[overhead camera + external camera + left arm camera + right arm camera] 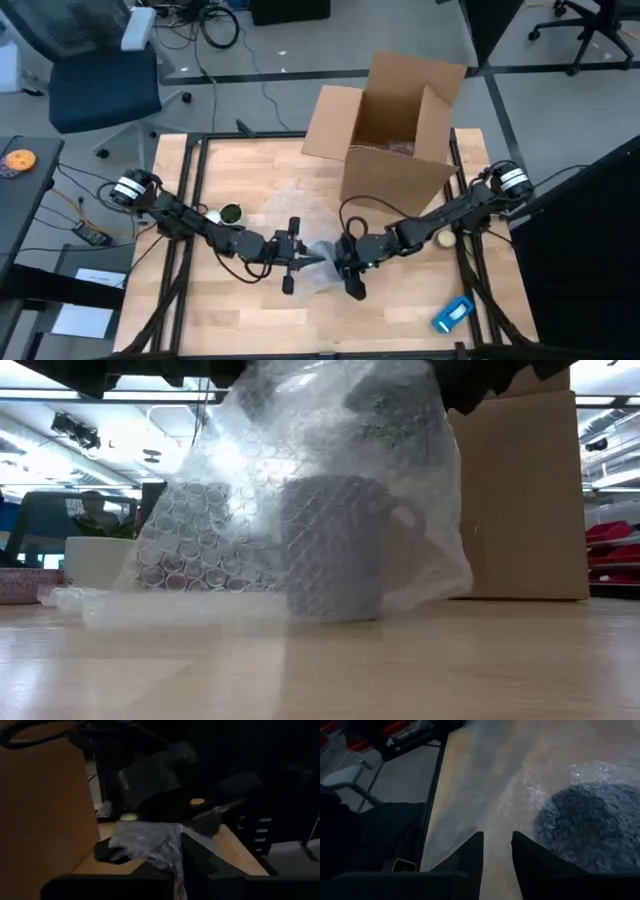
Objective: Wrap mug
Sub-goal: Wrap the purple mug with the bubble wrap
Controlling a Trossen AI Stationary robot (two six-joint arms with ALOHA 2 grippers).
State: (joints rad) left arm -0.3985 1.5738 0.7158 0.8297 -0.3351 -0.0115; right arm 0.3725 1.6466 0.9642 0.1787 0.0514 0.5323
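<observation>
The mug [335, 545] is sitting half-draped in bubble wrap [250, 490] (sealing remaining); left end effector [293, 262] is pinching wrap at nine o'clock, right end effector [350, 268] narrowly parted.

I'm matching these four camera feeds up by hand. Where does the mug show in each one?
High view: the mug sits at table centre under bubble wrap, between both grippers.
Low view: centre, upright, handle on the picture's right, wrap draped over it.
Left wrist view: only a wrapped bundle shows; the mug itself cannot be made out.
Right wrist view: dark dome under wrap.
Shared landmark: the bubble wrap.
</observation>
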